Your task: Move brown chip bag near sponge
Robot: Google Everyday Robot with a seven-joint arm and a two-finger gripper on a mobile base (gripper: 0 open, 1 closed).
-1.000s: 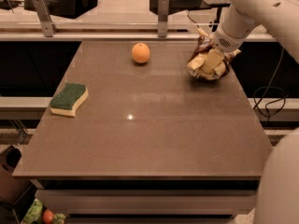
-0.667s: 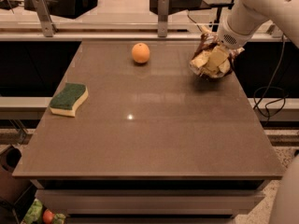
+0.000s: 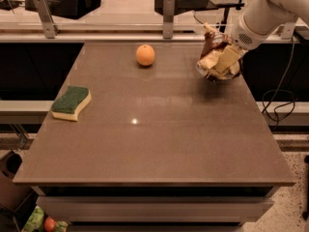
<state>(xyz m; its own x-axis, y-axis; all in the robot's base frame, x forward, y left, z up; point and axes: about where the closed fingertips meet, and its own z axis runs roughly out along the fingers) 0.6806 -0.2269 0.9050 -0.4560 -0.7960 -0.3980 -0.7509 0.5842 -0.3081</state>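
The brown chip bag (image 3: 211, 57) is crumpled, dark brown with a pale cream lower part, at the far right of the table. My gripper (image 3: 226, 60) is shut on the bag and holds it slightly above the tabletop. The white arm (image 3: 263, 18) comes in from the upper right. The sponge (image 3: 71, 102), green on top over pale yellow foam, lies near the table's left edge, far from the bag.
An orange (image 3: 145, 54) sits at the far middle of the brown table (image 3: 159, 144). A metal rail with posts (image 3: 168, 11) runs behind the table. Cables (image 3: 280, 105) hang at the right. Small items lie on the floor at lower left (image 3: 41, 221).
The gripper has lifted the brown chip bag a little off the table and drawn it slightly up and away. The sponge and orange have not moved.
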